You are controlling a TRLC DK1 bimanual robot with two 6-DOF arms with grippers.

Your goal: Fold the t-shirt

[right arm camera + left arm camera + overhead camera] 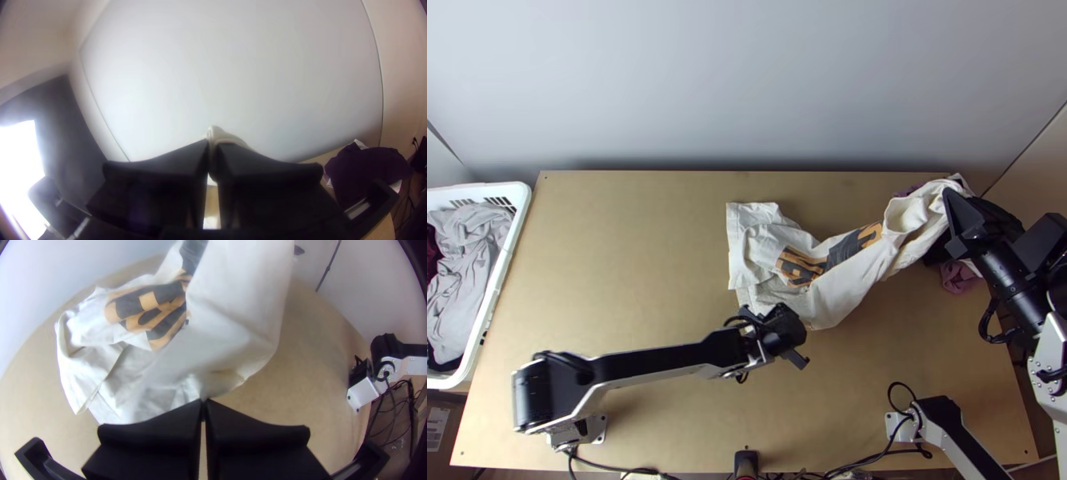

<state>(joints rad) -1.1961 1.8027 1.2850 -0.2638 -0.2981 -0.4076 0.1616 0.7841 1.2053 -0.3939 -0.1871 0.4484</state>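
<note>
Can read no words, numbers or signs. Can make out orange and dark print (799, 266) on the white shirt (847, 288), right of the table's middle, broken by folds, and a pale label (437, 426) on the near-left box (445, 462), too small to read.

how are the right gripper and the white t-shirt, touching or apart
Touching. The right wrist view shows it: a fold of the white t-shirt is pinched between the fingertips of the right gripper.
</note>
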